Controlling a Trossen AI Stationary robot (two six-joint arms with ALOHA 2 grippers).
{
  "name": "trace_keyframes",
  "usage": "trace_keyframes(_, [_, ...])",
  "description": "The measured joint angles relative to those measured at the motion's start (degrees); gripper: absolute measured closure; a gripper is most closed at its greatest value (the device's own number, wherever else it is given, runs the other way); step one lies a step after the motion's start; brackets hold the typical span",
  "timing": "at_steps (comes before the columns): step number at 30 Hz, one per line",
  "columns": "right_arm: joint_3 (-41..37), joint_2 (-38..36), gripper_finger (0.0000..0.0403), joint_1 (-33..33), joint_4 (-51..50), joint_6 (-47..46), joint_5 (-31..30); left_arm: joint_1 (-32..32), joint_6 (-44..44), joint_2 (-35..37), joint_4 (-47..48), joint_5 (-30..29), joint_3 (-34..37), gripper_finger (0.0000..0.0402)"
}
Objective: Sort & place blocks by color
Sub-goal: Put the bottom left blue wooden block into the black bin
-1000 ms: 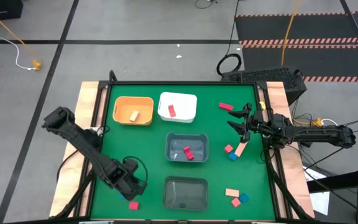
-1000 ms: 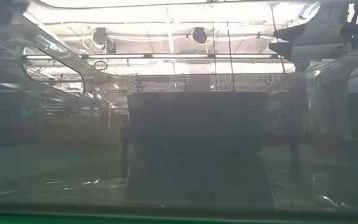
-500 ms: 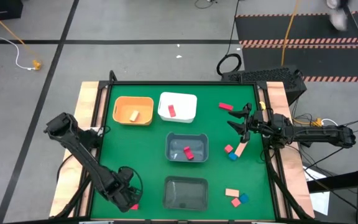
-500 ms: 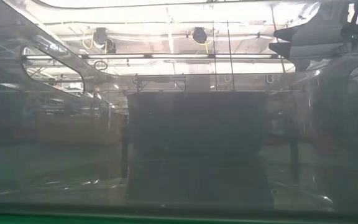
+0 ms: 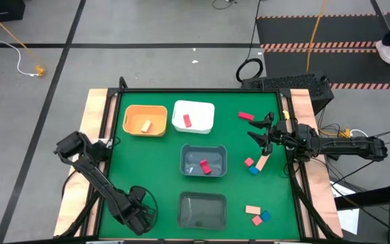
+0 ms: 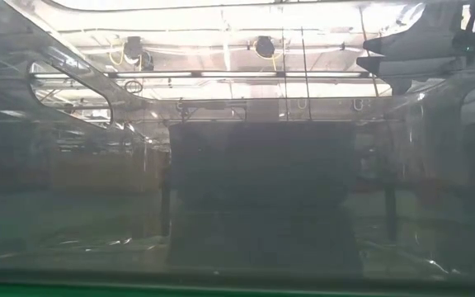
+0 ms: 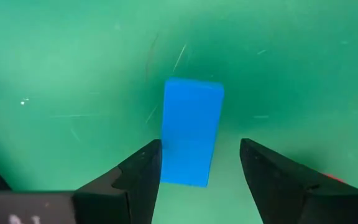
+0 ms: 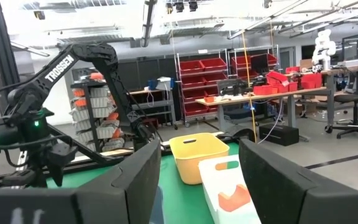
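Grey shop floor surrounded the green bench (image 5: 161, 169) when I looked down on it, and I took the grey bin (image 5: 204, 160) at its middle as my landmark. My left hand (image 7: 197, 168) sat down at the near left corner, well left of the clear bin (image 5: 202, 209) that stood just in front of the grey one. Its fingers (image 7: 140, 174) were spread, and a red block (image 7: 191, 140) lay flat on the cloth between them, close to one finger but not pinched.

My right hand (image 5: 259, 129) waited to the right of the grey bin, near the bench's right edge, fingers spread and holding nothing. A red block (image 5: 246, 116) lay just behind it, and a tan bar (image 5: 262, 163) with a small pink cube (image 5: 249, 162) and a blue cube (image 5: 254, 170) lay just in front of it.

Inside the grey bin I saw a red block (image 5: 205, 166). Behind it, the white bin (image 5: 193, 116) held a red block (image 5: 187, 120), and the orange bin (image 5: 145, 120) to the left of that held a tan piece (image 5: 146, 126). Three more pieces, tan (image 5: 252, 210), salmon (image 5: 256, 220) and blue (image 5: 265, 216), lay right of the clear bin.
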State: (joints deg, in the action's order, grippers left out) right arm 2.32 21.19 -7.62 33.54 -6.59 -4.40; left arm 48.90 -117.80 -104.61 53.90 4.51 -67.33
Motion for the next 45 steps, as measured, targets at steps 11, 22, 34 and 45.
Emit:
trace_keyframes(11, [0.0,0.0,0.0193,0.0,0.0,0.0,0.0,0.0,0.5,-2.5,-0.1,0.0,0.4,0.0177])
trace_keyframes(22, [0.0,0.0,0.0193,0.0,0.0,0.0,0.0,-0.1,0.6,-2.6,-1.2,-0.1,0.4,0.0309])
trace_keyframes(34, [0.0,0.0,0.0193,0.0,0.0,0.0,0.0,-2.6,3.7,-2.3,0.5,-3.9,0.6,0.0347])
trace_keyframes(45, [0.0,0.0,0.0193,0.0,0.0,0.0,0.0,-10.6,14.0,5.4,3.2,-19.8,0.7,0.0347])
